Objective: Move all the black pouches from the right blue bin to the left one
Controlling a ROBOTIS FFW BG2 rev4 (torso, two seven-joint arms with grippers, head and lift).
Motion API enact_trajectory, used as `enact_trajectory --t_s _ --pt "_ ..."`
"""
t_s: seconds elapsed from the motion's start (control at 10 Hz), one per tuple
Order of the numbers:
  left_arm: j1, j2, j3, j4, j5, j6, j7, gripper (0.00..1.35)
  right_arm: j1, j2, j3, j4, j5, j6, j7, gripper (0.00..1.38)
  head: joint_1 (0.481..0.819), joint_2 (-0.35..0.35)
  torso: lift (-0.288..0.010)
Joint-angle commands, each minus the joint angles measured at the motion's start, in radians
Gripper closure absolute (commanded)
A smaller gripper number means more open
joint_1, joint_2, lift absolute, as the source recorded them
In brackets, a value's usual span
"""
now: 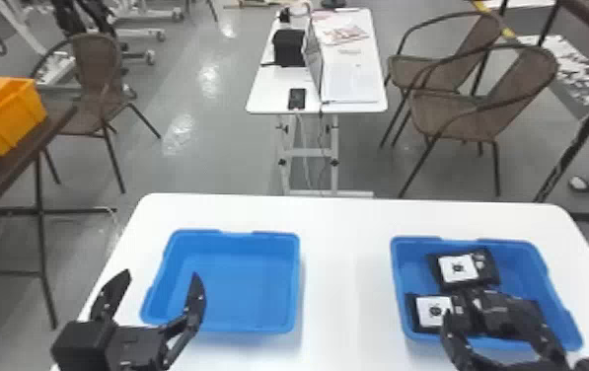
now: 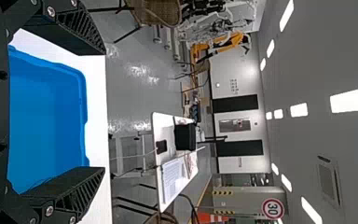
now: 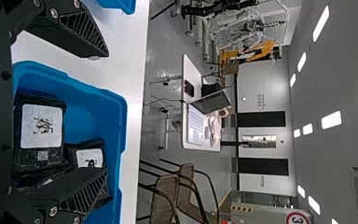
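Black pouches (image 1: 459,268) in right bin (image 1: 524,262).

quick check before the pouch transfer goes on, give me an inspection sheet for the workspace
Surface: white tabletop, carrying both blue bins.
Job's things: right blue bin holds a black pouch and another black pouch, both white-labelled; total count unclear behind the right hand. Left blue bin: no pouch seen in it.
Clutter: papers and a phone on the far table.
Grippers: left hand open at the left bin; right hand open over the right bin.
Cables: one cable hangs at the far table; on the white tabletop, nothing seen.
Surroundings: woven chairs, orange bin, grey floor.
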Motion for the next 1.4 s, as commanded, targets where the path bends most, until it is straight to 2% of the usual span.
enact_trajectory --t_s 0.0,0.7,0.9,1.3 --pt "0.000 0.000 0.000 0.000 0.000 0.000 0.000 0.14 0.002 0.004 0.000 -0.001 0.000 0.000 0.000 0.15 0.695 0.080 0.010" --pt "0.000 0.000 0.002 0.000 0.000 -0.005 -0.005 0.14 0.002 0.004 0.000 -0.001 -0.003 0.006 -0.003 0.15 0.695 0.080 0.010" --pt "0.000 0.000 0.002 0.002 0.000 -0.003 -0.005 0.14 -0.011 0.004 -0.002 0.011 -0.057 0.031 -0.086 0.15 0.695 0.074 0.010" --pt "-0.006 0.000 0.002 0.005 0.005 -0.003 -0.009 0.14 -0.169 0.004 -0.080 0.109 -0.055 0.161 -0.130 0.14 0.695 0.017 0.010"
